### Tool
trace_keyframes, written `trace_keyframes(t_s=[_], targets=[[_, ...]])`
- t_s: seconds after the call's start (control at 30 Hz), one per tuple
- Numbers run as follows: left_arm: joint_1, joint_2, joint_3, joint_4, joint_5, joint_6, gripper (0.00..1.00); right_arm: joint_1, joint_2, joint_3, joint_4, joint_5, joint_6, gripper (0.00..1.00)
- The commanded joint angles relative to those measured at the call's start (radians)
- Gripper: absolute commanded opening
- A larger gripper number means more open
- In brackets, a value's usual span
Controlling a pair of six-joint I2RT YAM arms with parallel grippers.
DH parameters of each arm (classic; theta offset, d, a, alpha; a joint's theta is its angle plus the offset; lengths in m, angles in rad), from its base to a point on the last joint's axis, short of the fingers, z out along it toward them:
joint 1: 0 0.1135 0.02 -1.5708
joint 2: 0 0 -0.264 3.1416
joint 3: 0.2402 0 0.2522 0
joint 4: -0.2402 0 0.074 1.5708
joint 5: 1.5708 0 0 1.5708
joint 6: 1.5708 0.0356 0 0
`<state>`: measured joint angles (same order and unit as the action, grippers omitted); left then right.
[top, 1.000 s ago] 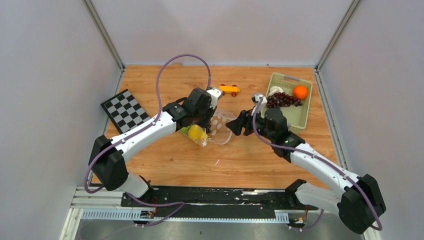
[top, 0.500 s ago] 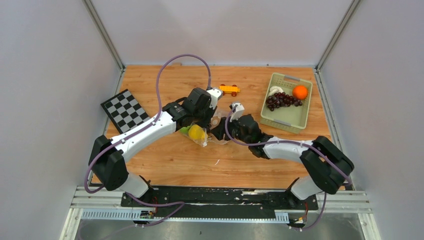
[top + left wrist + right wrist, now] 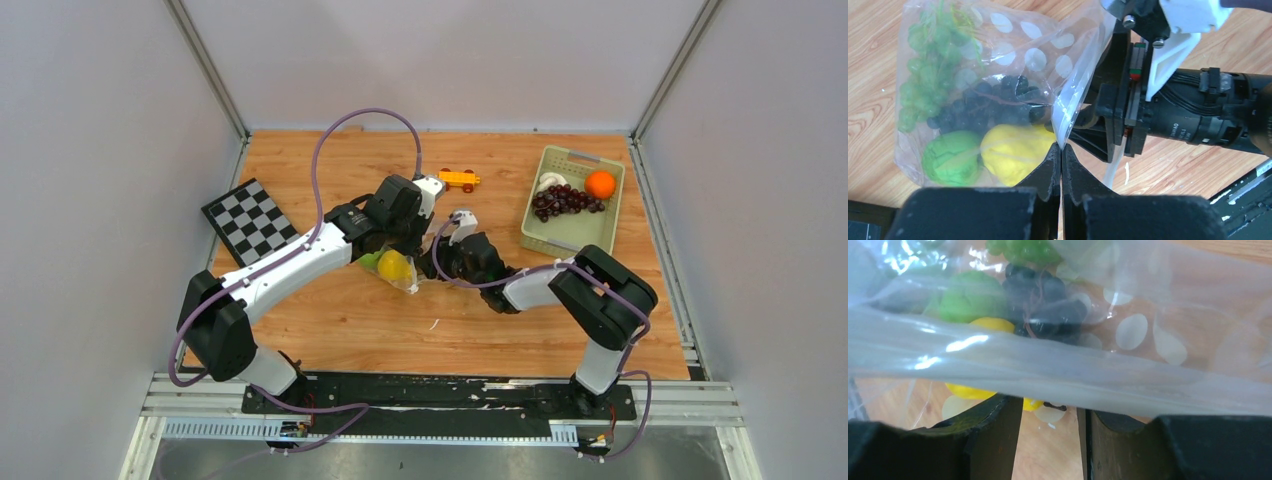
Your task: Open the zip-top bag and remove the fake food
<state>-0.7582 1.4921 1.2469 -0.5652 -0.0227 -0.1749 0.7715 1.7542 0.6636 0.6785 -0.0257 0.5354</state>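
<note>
The zip-top bag (image 3: pixel 412 265) lies mid-table, clear with whitish dots (image 3: pixel 1013 60). Inside it are fake food pieces: a yellow lemon (image 3: pixel 1008 152), a green round piece (image 3: pixel 950 162), dark grapes (image 3: pixel 983 107) and green grapes (image 3: pixel 923 85). My left gripper (image 3: pixel 1061 149) is shut on the bag's edge at its mouth. My right gripper (image 3: pixel 1050 412) stands open right at that mouth, facing the left one. The bag's pale lip (image 3: pixel 1073 375) runs across its fingertips. I cannot tell whether the lip sits between the jaws.
A green basket (image 3: pixel 590 235) at the back right holds an orange ball (image 3: pixel 600 184), dark grapes (image 3: pixel 565 200) and a white mushroom (image 3: pixel 550 181). An orange-yellow toy car (image 3: pixel 458 178) sits behind the bag. A checkerboard (image 3: pixel 250 218) lies at the left.
My right arm has swung left from beside the basket to the bag's mouth, and its jaws have narrowed. The left gripper and the bag have stayed put.
</note>
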Motion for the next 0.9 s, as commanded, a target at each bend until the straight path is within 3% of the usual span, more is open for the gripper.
trace_keyframes(t_s=[0.0, 0.2, 0.4, 0.87], targets=[[0.005, -0.014, 0.026, 0.016, 0.017, -0.013, 0.00, 0.006, 0.051, 0.059, 0.108, 0.008, 0.024, 0.41], [0.007, -0.011, 0.026, 0.016, 0.017, -0.014, 0.00, 0.005, 0.100, 0.074, 0.125, 0.008, 0.016, 0.29], [0.015, -0.010, 0.028, 0.015, 0.017, -0.015, 0.00, 0.004, 0.069, 0.063, 0.091, -0.003, -0.011, 0.01], [0.021, 0.008, 0.031, 0.005, 0.017, -0.018, 0.00, 0.004, -0.292, 0.031, -0.242, -0.046, -0.156, 0.00]])
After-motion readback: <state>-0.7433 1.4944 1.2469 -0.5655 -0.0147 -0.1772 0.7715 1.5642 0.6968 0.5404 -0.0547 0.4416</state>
